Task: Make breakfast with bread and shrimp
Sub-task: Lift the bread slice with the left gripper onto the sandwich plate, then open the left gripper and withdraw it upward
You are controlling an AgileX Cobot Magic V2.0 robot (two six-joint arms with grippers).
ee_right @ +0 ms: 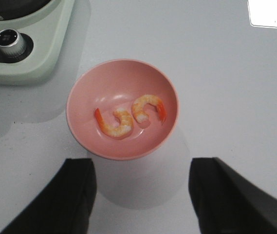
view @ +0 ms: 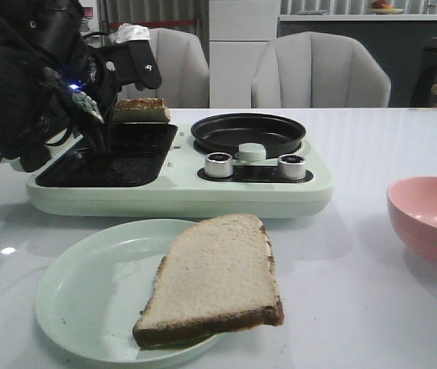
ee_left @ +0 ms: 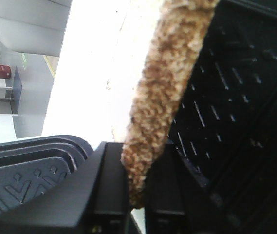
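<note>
One slice of bread (view: 216, 278) lies on the pale green plate (view: 80, 300) at the front. My left gripper (view: 104, 127) is opening to let go of the crust of a second bread slice (view: 141, 110) on the black grill tray (view: 118, 157); the left wrist view shows the toasted crust (ee_left: 165, 87) between the black fingers (ee_left: 110, 185). Two curled orange-white shrimp (ee_right: 131, 114) lie in the pink bowl (ee_right: 87, 136). My right gripper (ee_right: 140, 192) hangs open above the table, just short of the bowl, nothing between its fingers.
The pale green cooker (view: 279, 196) holds a round black pan (view: 249, 132) and two silver knobs (view: 219, 164). The pink bowl (view: 427, 219) sits at the right edge of the front view. Two grey chairs (view: 319, 73) stand behind the table.
</note>
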